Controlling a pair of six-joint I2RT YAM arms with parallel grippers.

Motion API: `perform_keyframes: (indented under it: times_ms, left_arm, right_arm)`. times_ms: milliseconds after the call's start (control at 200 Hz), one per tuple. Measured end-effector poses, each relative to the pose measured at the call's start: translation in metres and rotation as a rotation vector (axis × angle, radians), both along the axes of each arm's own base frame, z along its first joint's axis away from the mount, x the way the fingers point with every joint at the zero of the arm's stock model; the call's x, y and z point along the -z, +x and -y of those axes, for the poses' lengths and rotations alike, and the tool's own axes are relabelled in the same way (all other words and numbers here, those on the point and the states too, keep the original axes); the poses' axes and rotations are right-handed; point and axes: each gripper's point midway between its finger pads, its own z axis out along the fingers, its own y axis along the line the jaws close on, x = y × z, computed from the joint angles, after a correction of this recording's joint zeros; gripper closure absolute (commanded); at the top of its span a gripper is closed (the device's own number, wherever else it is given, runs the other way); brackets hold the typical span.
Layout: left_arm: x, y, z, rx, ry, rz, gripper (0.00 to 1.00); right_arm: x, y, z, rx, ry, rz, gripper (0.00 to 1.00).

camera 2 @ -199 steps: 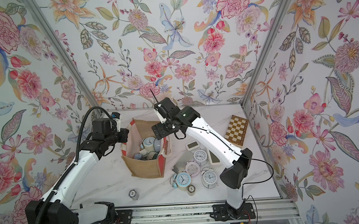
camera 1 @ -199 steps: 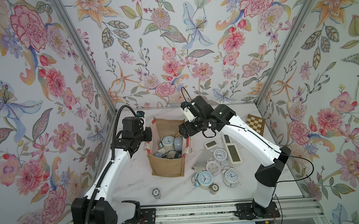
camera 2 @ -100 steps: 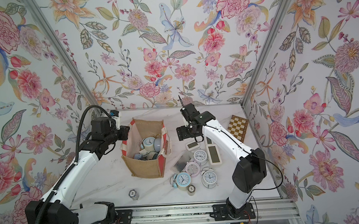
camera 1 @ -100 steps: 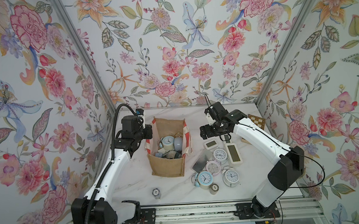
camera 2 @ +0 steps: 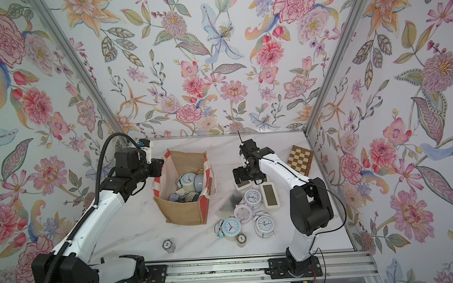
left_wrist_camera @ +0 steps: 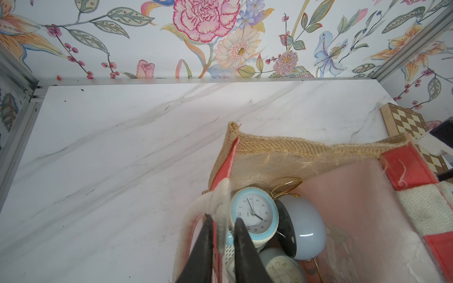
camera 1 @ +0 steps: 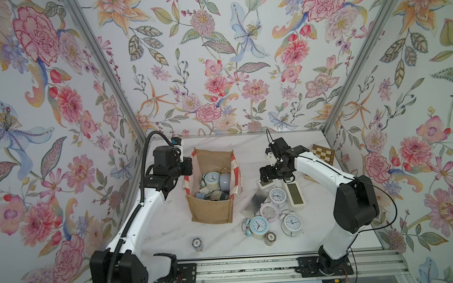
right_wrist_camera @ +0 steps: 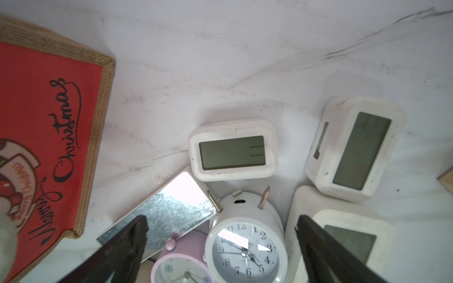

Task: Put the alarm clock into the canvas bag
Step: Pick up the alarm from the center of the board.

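Right gripper [right_wrist_camera: 220,220] back over the clock pile, jaws spread wide and empty.

A second ago it hung over the canvas bag [camera 1: 210,209]; now it has swung across to the loose clocks on the bench [camera 1: 171,230], so I'd judge one drop is done and another pick is starting. Left gripper [left_wrist_camera: 223,220] stays clenched on the bag's white handle [left_wrist_camera: 220,196], holding the mouth open over the alarm clocks [camera 1: 211,179] already inside. Under the spread jaws sits a white round clock [right_wrist_camera: 245,245], crowded by a lilac clock [right_wrist_camera: 181,267], a shiny plate [right_wrist_camera: 166,208] and a digital clock [right_wrist_camera: 232,149], so finger room looks tight. Bare bench lies behind the pile and between it and the bag. The bag's striped rim is the edge to clear coming back.
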Motion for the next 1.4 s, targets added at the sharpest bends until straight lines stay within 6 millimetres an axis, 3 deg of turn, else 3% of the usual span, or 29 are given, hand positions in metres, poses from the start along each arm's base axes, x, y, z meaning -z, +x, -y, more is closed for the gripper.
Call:
perform_keyframes:
  times_ms: [255, 490, 841, 1401]
  left_arm:
    - [0.000, 0.000, 0.000, -0.005, -0.008, -0.003, 0.81]
    - [0.000, 0.000, 0.000, -0.005, -0.008, -0.003, 0.81]
    - [0.000, 0.000, 0.000, -0.005, -0.008, -0.003, 0.80]
    - [0.000, 0.000, 0.000, -0.009, -0.014, -0.005, 0.80]
  right_arm:
    - [0.034, 0.010, 0.002, -0.015, -0.031, -0.049, 0.01]
    - [0.053, 0.020, -0.001, -0.036, -0.052, -0.070, 0.01]
    - [0.065, 0.029, -0.006, -0.063, -0.059, -0.080, 0.00]
    - [0.066, 0.028, -0.009, -0.083, -0.059, -0.079, 0.01]
